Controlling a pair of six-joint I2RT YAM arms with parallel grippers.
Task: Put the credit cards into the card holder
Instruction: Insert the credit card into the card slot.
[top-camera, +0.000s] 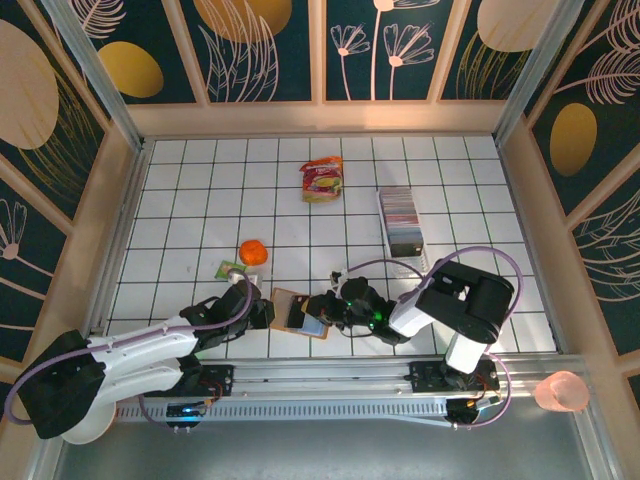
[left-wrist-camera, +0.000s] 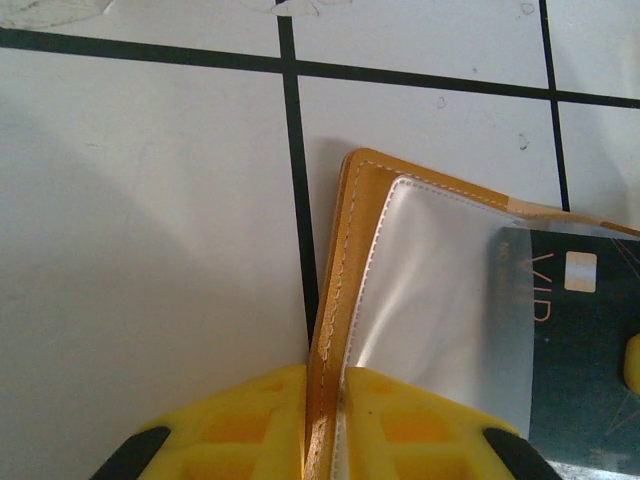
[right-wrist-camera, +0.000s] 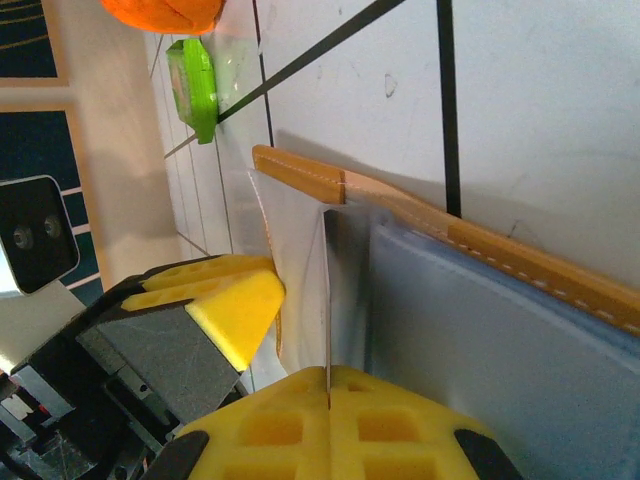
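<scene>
"VIP" on dark credit card (left-wrist-camera: 585, 370), under card holder (left-wrist-camera: 345, 240) clear sleeve

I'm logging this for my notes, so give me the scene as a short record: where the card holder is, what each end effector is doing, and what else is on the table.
card holder: lying open on the tiles between the two arms
left end effector: part open around the card holder's orange-brown cover edge
right end effector: shut on a thin sheet seen edge-on; card or sleeve unclear
dark card: partly in the clear sleeve
spare cards: in a row, right of the snack packet
also there: orange object
</scene>
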